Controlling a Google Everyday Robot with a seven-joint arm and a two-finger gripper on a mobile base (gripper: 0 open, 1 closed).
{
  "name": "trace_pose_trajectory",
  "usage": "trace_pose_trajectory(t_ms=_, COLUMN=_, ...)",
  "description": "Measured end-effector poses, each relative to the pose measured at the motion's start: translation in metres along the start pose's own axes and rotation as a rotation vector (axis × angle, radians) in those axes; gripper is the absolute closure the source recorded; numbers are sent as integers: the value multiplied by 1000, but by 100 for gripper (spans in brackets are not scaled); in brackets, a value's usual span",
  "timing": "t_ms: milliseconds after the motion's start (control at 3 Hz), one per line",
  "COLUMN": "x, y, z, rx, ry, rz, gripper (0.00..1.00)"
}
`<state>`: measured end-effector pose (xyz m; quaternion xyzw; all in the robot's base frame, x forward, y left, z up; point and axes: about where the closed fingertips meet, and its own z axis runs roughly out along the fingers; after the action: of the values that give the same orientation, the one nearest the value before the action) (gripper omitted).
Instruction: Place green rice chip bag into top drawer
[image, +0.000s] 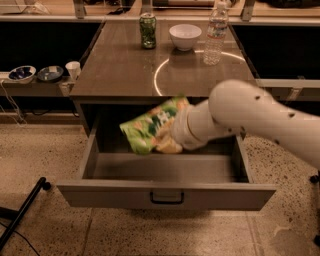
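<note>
End effector (171, 137) has the green rice chip bag (149, 128) clamped, aloft over the open top drawer (165, 193) under the front edge of the worktop (120, 70); only lowering and release look left

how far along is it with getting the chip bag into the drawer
Done: the top drawer stands pulled open, and the green rice chip bag is picked up. In hand: the pincer, over the drawer's back half, grips the bag above the drawer's inside, not touching its floor. Left: lower the bag, let go, pull back out.
</note>
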<state>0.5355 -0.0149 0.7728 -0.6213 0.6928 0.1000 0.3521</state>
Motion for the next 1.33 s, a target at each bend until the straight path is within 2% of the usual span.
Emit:
trace_pose_trajectory(t_ms=333, x=68, y=55, z=46, rx=-146, ry=49, rz=142, gripper=100)
trace_pose_trajectory(t_ms=667, x=87, y=68, z=81, rx=-213, ry=35, rz=182, gripper=83)
trace_pose_trajectory(t_ms=1333, x=86, y=68, z=82, rx=-213, ry=35, rz=182, gripper=36)
